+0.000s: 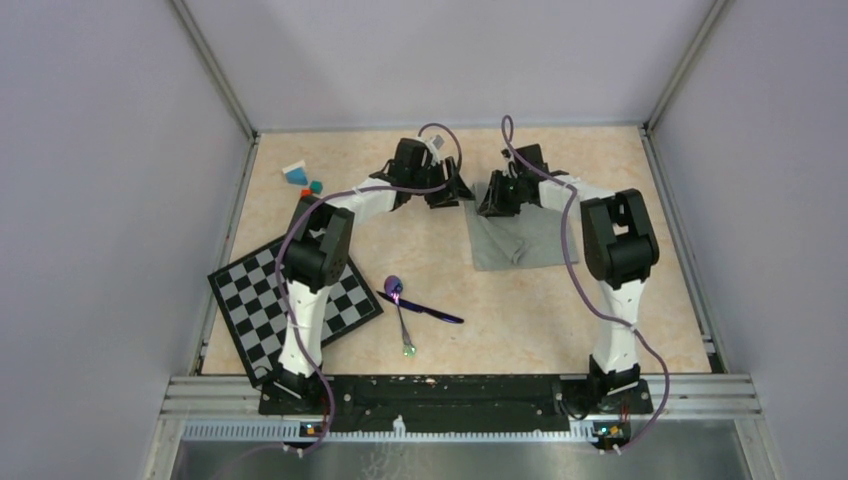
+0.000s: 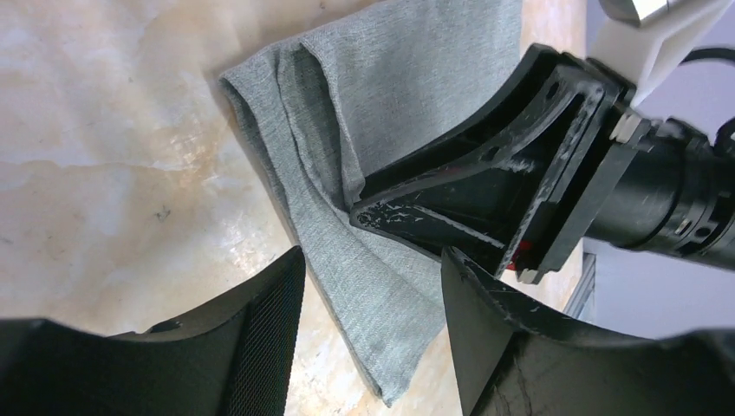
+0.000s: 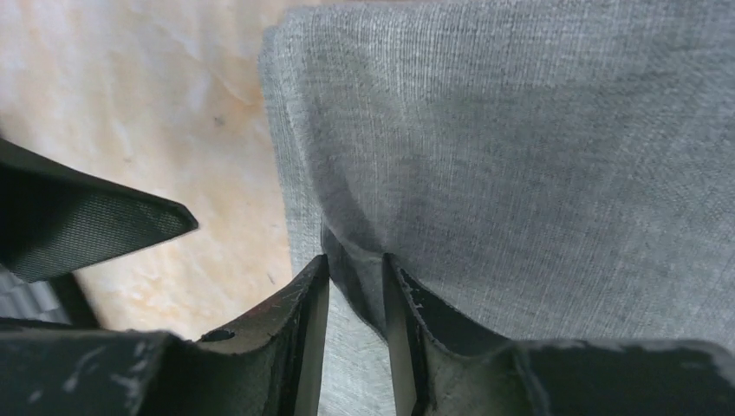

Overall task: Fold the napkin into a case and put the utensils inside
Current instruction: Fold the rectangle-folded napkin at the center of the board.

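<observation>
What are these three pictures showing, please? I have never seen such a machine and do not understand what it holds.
Two robot arms are bolted at a table's near edge. One picture looks down from above; the other two come from cameras on each wrist. The right end effector touches a fold of the grey napkin. The left end effector is open beside the same cloth, holding nothing. Nearer the arm bases lie a purple spoon, a dark stick-like utensil and a checkered board. Small coloured blocks sit far left.

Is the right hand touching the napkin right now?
Touching. The right wrist view shows the right hand touching a raised fold of the napkin with its partly open fingers.
</observation>
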